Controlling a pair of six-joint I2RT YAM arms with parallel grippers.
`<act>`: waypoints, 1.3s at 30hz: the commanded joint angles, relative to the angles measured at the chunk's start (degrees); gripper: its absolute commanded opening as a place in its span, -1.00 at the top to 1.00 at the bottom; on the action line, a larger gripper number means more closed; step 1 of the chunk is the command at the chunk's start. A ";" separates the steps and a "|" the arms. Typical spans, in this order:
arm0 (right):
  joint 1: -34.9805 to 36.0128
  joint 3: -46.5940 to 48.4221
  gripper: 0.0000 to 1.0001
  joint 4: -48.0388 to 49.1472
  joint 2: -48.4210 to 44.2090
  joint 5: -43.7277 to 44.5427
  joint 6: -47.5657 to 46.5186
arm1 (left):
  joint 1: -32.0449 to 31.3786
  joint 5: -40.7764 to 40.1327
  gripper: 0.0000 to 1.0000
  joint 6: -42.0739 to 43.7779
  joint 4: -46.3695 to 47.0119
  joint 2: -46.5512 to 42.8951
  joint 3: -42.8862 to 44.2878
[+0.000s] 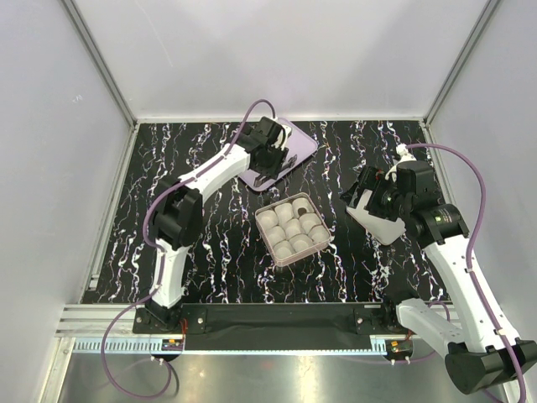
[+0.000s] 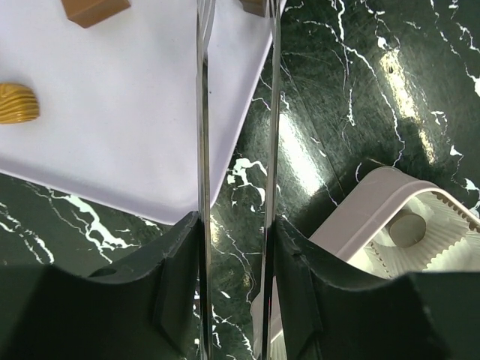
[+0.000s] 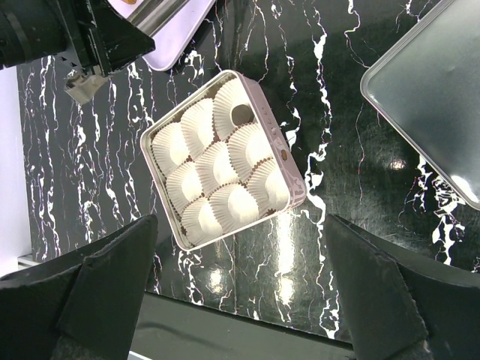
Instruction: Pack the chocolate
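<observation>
Chocolate pieces lie on a pale purple tray (image 2: pixel 112 127): a brown block (image 2: pixel 94 9), an orange shell-shaped piece (image 2: pixel 16 103) and a brown piece (image 2: pixel 255 6) at the frame's top edge. My left gripper (image 1: pixel 270 147) hangs over this tray; its long metal blades (image 2: pixel 201 112) stand apart with nothing clamped between them. A square box (image 1: pixel 278 252) holds several white paper cups; one cup holds a dark chocolate (image 3: pixel 240 114), also seen in the top view (image 1: pixel 318 236). My right gripper (image 1: pixel 373 197) is wide open and empty, right of the box.
The box lid (image 3: pixel 435 90) lies on the black marbled table right of the box, below my right gripper, and shows in the top view (image 1: pixel 382 227). The tray (image 1: pixel 300 143) sits at the back centre. White walls enclose the table.
</observation>
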 commanded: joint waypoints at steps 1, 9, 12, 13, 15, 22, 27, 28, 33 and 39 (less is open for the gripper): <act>-0.13 1.37 -0.99 1.84 -0.01 1.53 -1.11 | 0.36 2.22 0.12 1.08 2.66 0.43 2.42; -0.05 1.81 -0.99 1.66 0.43 1.44 -1.03 | 0.45 1.17 0.35 0.82 1.69 0.26 2.77; -0.05 2.42 -0.99 1.14 0.51 1.35 -1.02 | 0.45 1.17 0.48 0.55 0.81 -1.76 2.94; -0.13 2.68 -0.99 1.05 0.51 1.27 -1.03 | 0.45 1.17 0.50 0.29 -0.41 -3.07 3.47; -0.05 2.86 -0.99 0.96 0.42 0.92 -0.85 | 0.45 -0.41 0.55 -0.67 -2.34 -4.83 3.82; -0.13 2.95 -0.99 -0.18 0.16 0.74 -0.76 | -0.43 0.55 0.60 -2.09 -6.22 -20.01 -3.37; -0.13 2.25 -1.00 -1.32 -0.45 1.88 -0.76 | -3.58 0.64 0.60 -1.38 -10.51 -29.43 -11.36; -0.05 2.07 -1.00 -1.33 -0.45 1.88 -0.76 | -4.29 0.64 0.60 -1.64 -11.22 -30.41 -12.51; -0.05 2.34 -0.99 -1.85 -0.98 2.06 -0.24 | -9.55 0.64 0.59 -4.71 -11.41 -36.56 -21.55; -0.13 3.21 -0.99 -2.38 -0.98 1.62 0.03 | -12.12 0.38 0.54 -7.09 -10.00 -38.07 -26.14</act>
